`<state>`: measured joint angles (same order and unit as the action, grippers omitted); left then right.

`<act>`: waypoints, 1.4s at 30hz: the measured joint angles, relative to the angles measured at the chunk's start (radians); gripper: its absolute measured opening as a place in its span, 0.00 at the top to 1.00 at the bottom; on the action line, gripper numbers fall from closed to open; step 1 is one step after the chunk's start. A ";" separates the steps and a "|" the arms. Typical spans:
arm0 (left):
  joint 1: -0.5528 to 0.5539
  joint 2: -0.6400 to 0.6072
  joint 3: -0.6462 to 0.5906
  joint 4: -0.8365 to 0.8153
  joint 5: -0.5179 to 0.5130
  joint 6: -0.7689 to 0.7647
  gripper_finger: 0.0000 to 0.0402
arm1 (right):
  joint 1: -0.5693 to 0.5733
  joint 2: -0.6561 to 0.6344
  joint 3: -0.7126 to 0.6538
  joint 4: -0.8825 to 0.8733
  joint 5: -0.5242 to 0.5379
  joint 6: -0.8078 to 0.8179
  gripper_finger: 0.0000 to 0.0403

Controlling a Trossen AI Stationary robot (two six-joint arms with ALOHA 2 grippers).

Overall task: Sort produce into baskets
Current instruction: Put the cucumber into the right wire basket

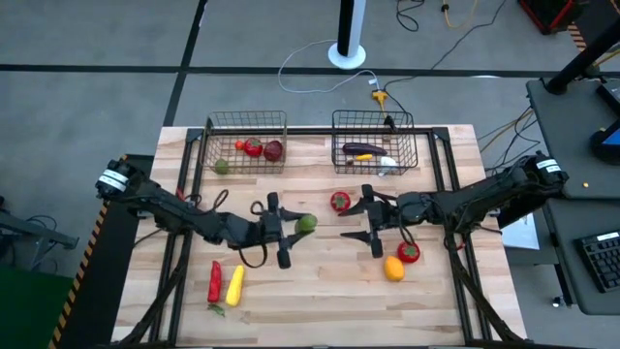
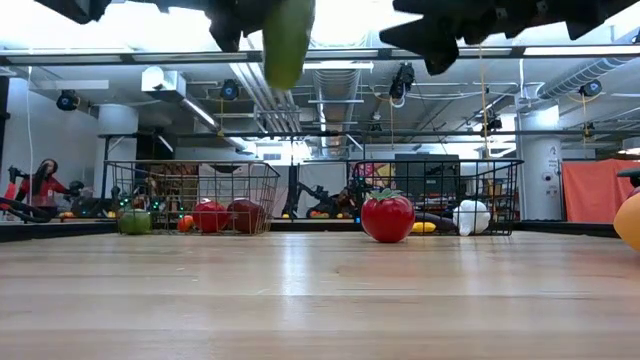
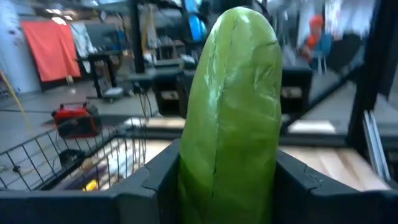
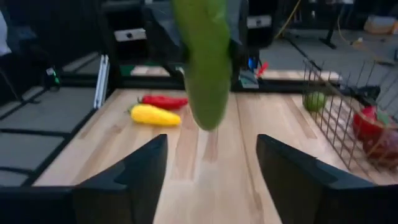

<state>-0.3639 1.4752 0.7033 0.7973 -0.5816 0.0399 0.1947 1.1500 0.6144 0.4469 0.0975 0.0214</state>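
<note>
Pale wood table (image 1: 320, 281), seen from above. Near left: red pepper (image 1: 214, 280) and yellow pepper (image 1: 234, 284), unsorted. Far left basket (image 1: 245, 124): round red and green pieces. Left pincer (image 1: 289, 230) clamped on a long green vegetable (image 1: 306, 223), raised off the table mid-centre, presumably bound for the far right basket (image 1: 373, 121) of long pieces. Red tomato (image 1: 340, 201) alongside. Right pincer (image 1: 371, 222) spread wide, empty, facing the left pincer. Orange fruit (image 1: 393, 268) near right.

Grey floor (image 1: 87, 107), perhaps orange curtain (image 2: 600, 190)
</note>
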 joint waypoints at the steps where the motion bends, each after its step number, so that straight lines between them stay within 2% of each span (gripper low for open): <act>1: 0.003 0.002 -0.009 0.038 0.004 0.000 0.62 | 0.000 0.000 0.000 0.012 0.004 0.000 0.37; 5: 0.007 0.004 -0.013 0.094 0.024 0.000 0.62 | 0.000 0.000 0.000 0.064 0.008 0.004 0.28; 9: 0.010 0.004 0.001 0.092 0.027 0.021 0.62 | 0.000 0.022 0.001 0.116 0.008 0.004 0.23; 14: 0.027 0.009 0.025 0.092 0.027 0.048 0.61 | -0.001 0.110 0.022 0.164 0.009 -0.014 0.22; 20: 0.041 0.011 0.036 0.093 0.069 0.054 0.61 | -0.003 0.213 0.122 0.175 0.007 -0.037 0.22; 31: 0.041 0.011 0.039 0.110 0.072 0.048 0.61 | -0.022 0.348 0.270 0.168 0.007 -0.041 0.22; 36: 0.041 0.011 0.039 0.114 0.076 0.048 0.61 | -0.021 0.392 0.326 0.124 0.005 -0.046 0.28; 42: 0.040 0.011 0.039 0.118 0.077 0.039 0.55 | -0.022 0.412 0.370 0.087 0.008 -0.048 0.47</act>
<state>-0.3240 1.4864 0.7418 0.9157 -0.5049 0.0790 0.1730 1.5616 0.9844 0.5335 0.1051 -0.0268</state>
